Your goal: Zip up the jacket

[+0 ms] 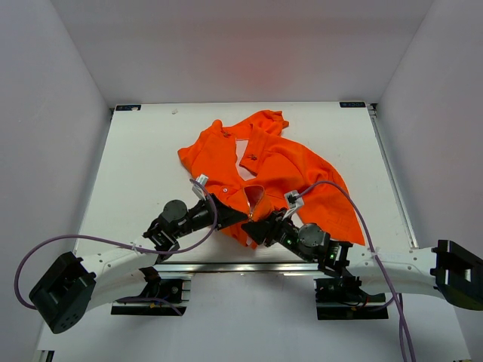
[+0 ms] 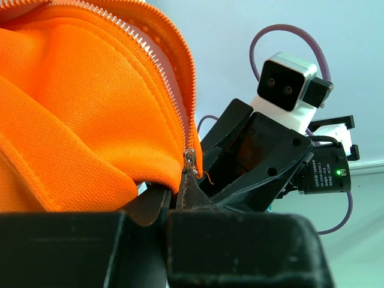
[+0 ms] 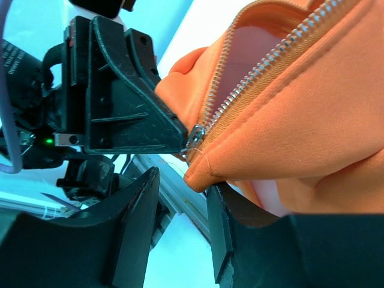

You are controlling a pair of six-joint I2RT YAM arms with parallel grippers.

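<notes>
The orange jacket (image 1: 287, 166) lies crumpled in the middle of the table, its zipper open and its lower hem toward the arms. My left gripper (image 1: 240, 216) is at the hem. In the left wrist view (image 2: 180, 187) it is shut at the zipper slider (image 2: 190, 158), at the bottom of the open zipper teeth. My right gripper (image 1: 253, 225) is just to its right. In the right wrist view (image 3: 180, 204) it is open, with the jacket's hem corner (image 3: 204, 171) hanging between its fingers. The slider (image 3: 196, 134) sits against the left gripper's tip (image 3: 179, 133).
The white table (image 1: 143, 166) is enclosed by pale walls on three sides. A metal rail (image 1: 226, 265) runs along the near edge just below the two grippers. Purple cables (image 1: 355, 219) loop over both arms. The two grippers nearly touch.
</notes>
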